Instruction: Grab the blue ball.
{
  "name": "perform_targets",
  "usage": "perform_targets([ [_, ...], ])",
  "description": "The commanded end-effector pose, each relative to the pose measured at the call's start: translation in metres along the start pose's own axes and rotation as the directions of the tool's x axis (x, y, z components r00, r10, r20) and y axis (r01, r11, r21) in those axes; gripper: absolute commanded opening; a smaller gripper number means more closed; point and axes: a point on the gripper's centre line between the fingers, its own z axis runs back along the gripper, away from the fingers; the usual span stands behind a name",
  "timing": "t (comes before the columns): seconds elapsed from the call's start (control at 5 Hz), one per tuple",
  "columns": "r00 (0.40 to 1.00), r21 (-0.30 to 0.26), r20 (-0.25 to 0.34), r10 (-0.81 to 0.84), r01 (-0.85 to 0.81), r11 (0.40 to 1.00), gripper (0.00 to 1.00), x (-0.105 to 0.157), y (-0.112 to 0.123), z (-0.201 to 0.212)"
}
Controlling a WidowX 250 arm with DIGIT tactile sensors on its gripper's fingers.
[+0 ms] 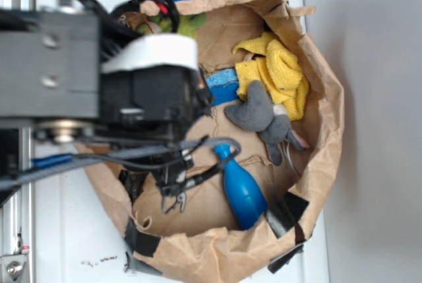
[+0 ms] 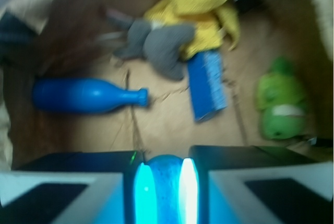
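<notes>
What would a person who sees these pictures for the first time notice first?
In the wrist view, the blue ball glows at the bottom edge, clamped between the two fingers of the gripper. Beyond it, on the brown paper floor, the blue bowling-pin bottle lies on its side at the left, and the green plush frog sits at the right. In the exterior view, the yellow cloth and the grey plush toy stand out inside the paper bag.

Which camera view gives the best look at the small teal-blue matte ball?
The wrist view: the small teal-blue matte ball sits at the bottom edge, squeezed between the gripper fingers, though blurred and partly covered. In the exterior view the arm's dark body blocks it, so the ball cannot be seen there at all.
</notes>
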Motion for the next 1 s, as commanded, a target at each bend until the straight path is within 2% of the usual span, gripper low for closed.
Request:
perform_targets([
  [0.0, 0.993, 0.015, 0.109, -0.051, 0.05, 0.999, 0.0, 0.026, 0.018, 0.023],
  [0.2, 0.981, 0.056, 0.161, -0.104, 0.096, 0.994, 0.0, 0.041, 0.023, 0.024],
  [0.4, 0.976, 0.112, 0.127, -0.177, 0.163, 0.98, 0.0, 0.056, 0.027, 0.024],
  [0.6, 0.969, 0.111, 0.109, -0.221, 0.209, 0.972, 0.0, 0.058, 0.029, 0.026],
  [0.8, 0.967, 0.099, 0.116, -0.226, 0.215, 0.972, 0.0, 0.056, 0.03, 0.026],
])
